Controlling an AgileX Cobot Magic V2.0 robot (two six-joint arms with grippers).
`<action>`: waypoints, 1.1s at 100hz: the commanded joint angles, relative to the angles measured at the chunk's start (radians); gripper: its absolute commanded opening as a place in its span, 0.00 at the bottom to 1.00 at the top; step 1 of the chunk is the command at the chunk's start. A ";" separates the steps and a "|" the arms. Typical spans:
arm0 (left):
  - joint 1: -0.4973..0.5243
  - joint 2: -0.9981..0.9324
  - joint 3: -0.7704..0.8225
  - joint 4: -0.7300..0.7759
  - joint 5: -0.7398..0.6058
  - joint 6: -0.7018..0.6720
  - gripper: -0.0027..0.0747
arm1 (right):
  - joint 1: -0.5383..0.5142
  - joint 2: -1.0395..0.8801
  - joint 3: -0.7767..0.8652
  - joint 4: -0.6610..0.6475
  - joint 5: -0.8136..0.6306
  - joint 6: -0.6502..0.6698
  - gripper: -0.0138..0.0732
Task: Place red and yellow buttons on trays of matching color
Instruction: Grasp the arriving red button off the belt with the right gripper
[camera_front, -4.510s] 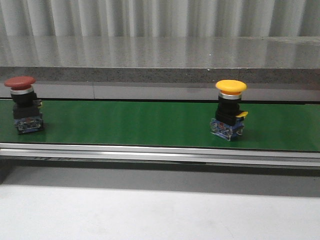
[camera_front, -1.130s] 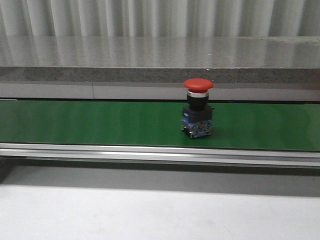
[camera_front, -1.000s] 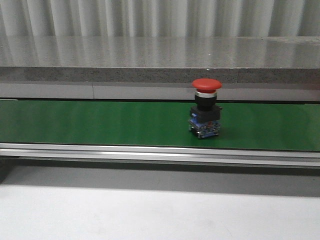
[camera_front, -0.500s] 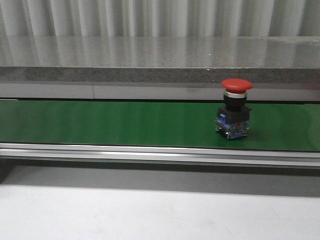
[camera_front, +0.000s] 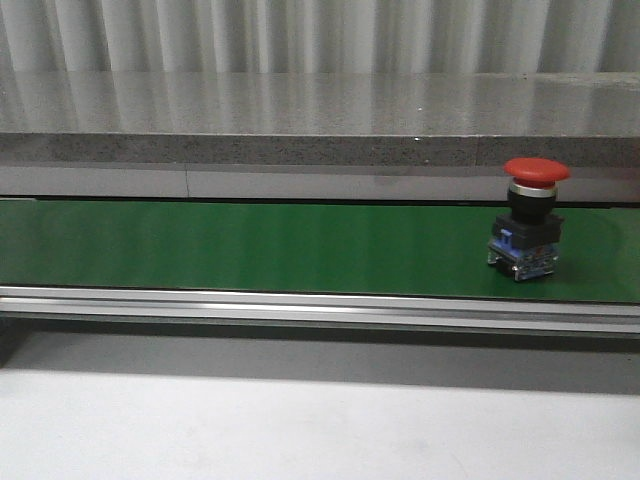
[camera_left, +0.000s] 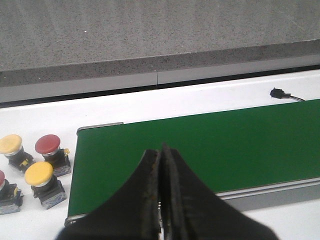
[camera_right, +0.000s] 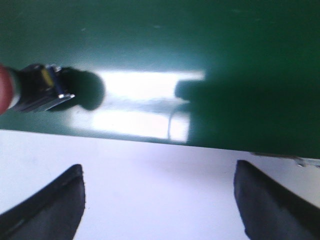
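Because it rides upright on the green belt (camera_front: 250, 245), the red button (camera_front: 529, 227) stands with its cap up and its blue contact block down, toward the belt's right end and close to the near edge, above the metal rail (camera_front: 320, 307). That pose leaves the cap and black neck free for a grasp from above. In the right wrist view the same button shows at the picture's edge, blurred, with the right tool (camera_right: 160, 205) spread wide over the white surface (camera_right: 150, 165) just off the belt, likely waiting to close on it. The left tool (camera_left: 161, 200) has its fingers pressed together on nothing, over the belt's near edge at the other end. Beside that end, spare buttons (camera_left: 35, 170), yellow and red, sit on the white surface. No trays appear in any view.
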 joint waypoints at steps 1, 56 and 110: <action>-0.008 0.006 -0.030 -0.015 -0.076 0.000 0.01 | 0.050 0.005 -0.026 0.043 -0.014 -0.064 0.90; -0.008 0.006 -0.030 -0.015 -0.076 0.000 0.01 | 0.118 0.212 -0.121 0.082 -0.167 -0.253 0.83; -0.008 0.006 -0.030 -0.015 -0.076 0.000 0.01 | -0.008 0.181 -0.198 0.082 -0.192 -0.255 0.30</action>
